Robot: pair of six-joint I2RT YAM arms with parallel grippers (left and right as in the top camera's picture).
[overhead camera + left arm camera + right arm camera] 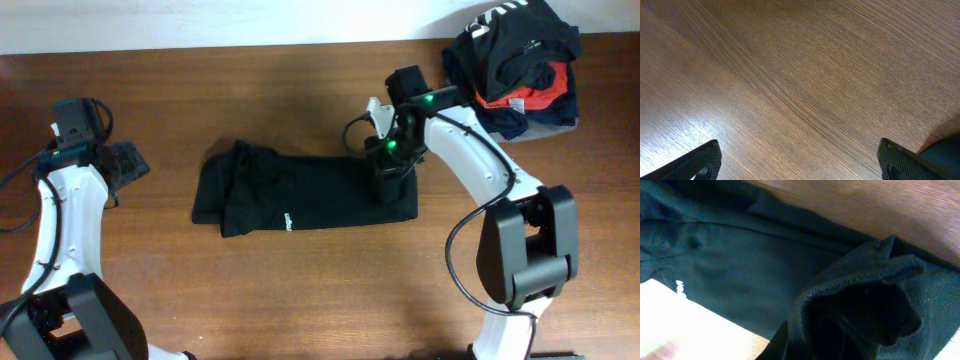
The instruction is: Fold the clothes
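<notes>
A black garment [300,190] lies spread across the middle of the table, bunched at its left end, with a small white logo near its front edge. My right gripper [388,182] has the garment's right end up above the table. In the right wrist view the black mesh fabric [860,305] is bunched up between the fingers, and the gripper is just starting to open. My left gripper [118,166] is open and empty at the table's left side, well left of the garment. The left wrist view shows only bare wood between its two fingertips [800,162].
A pile of clothes [520,65], black, red and dark blue, sits at the back right corner of the wooden table [300,290]. The white wall edge runs along the table's far side.
</notes>
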